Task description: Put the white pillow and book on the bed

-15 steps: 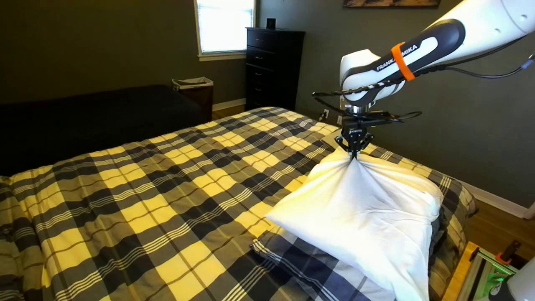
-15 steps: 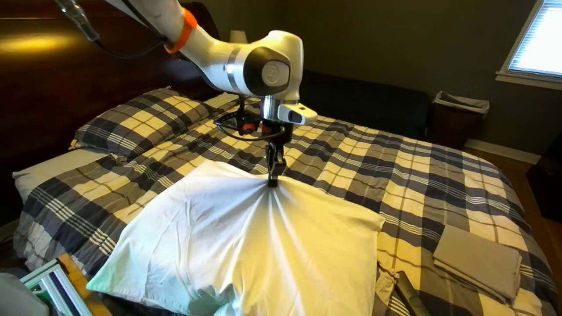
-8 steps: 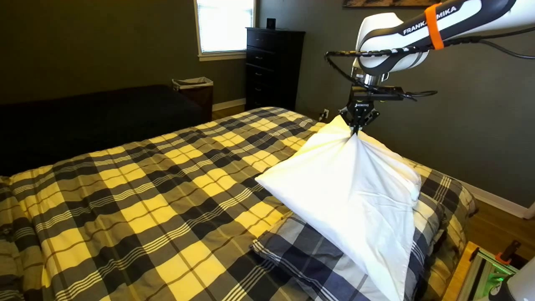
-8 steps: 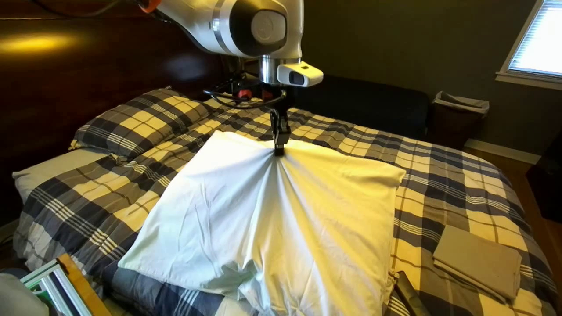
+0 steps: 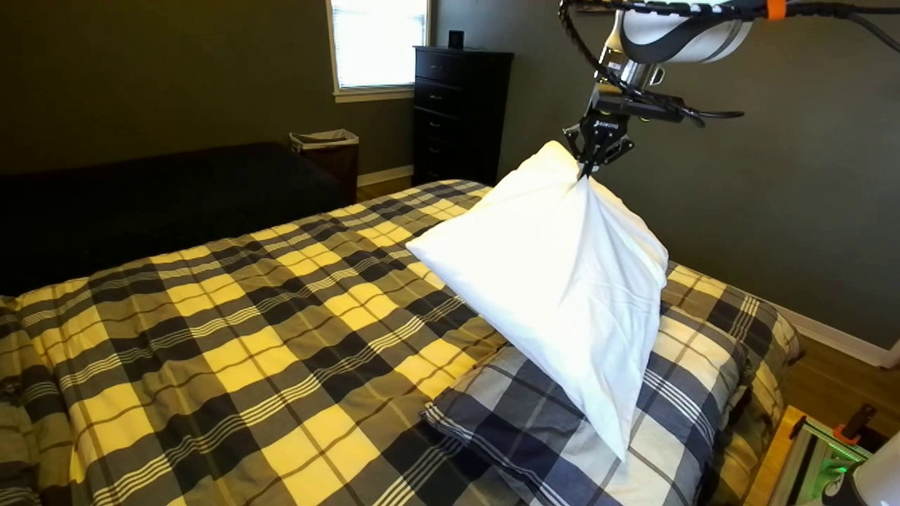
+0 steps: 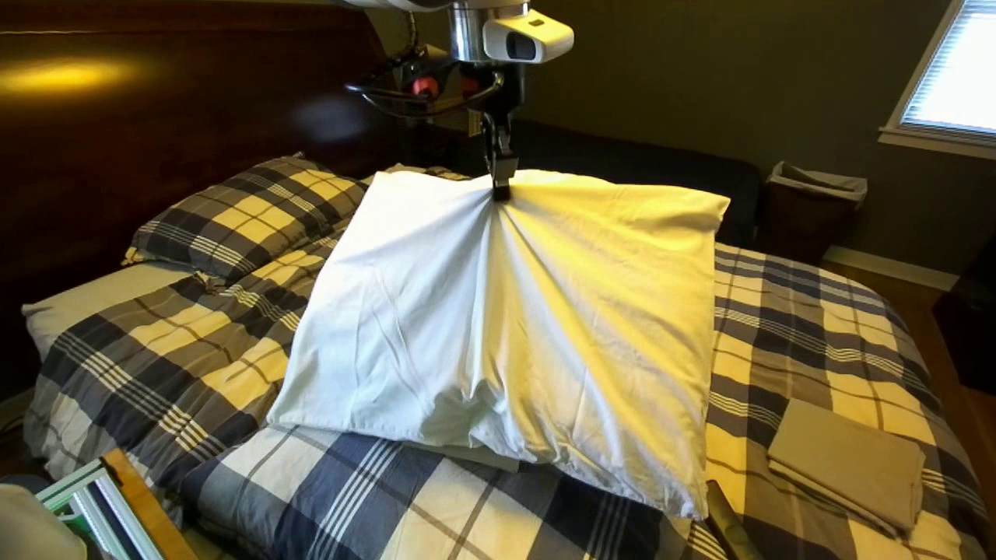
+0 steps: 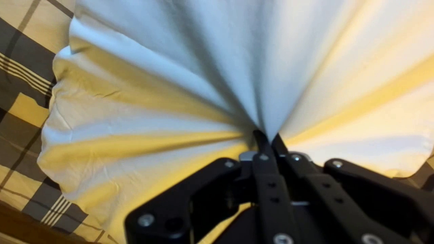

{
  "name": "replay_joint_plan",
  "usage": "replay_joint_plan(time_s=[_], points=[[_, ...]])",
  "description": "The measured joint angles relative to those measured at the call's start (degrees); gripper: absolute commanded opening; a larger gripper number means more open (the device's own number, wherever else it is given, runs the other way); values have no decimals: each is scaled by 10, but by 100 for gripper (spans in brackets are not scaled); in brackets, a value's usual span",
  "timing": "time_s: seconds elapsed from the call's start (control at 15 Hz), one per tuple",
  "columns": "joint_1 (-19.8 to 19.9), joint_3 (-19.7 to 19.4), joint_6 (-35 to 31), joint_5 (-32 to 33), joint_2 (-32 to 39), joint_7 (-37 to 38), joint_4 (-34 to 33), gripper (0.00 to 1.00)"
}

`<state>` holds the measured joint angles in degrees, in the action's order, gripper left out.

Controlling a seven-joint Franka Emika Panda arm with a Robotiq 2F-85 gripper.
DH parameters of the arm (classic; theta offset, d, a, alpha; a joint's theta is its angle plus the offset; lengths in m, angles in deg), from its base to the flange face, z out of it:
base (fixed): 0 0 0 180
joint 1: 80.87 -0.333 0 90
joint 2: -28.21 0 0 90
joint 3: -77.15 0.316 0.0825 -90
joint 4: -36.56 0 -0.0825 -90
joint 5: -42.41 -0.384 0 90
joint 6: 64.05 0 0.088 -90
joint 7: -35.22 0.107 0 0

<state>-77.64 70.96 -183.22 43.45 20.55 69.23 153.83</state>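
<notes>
One large, puffy, plain white fabric pillow [image 6: 498, 327] slants down from the jaws, which are clenched on gathered cloth toward its upper edge. Its low end is over a navy, yellow and white plaid pillow [image 6: 405, 498] at a side edge of the wide plaid-covered bed [image 5: 246, 330]; contact is unclear. One small, flat, pale grey rectangle [image 6: 848, 465] lies near the bed's foot corner.
</notes>
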Motion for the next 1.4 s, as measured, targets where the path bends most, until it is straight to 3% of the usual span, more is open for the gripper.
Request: replay_joint_plan(time_s=[1.4], points=[[0,9,-49,-135,77,23,-153,1]])
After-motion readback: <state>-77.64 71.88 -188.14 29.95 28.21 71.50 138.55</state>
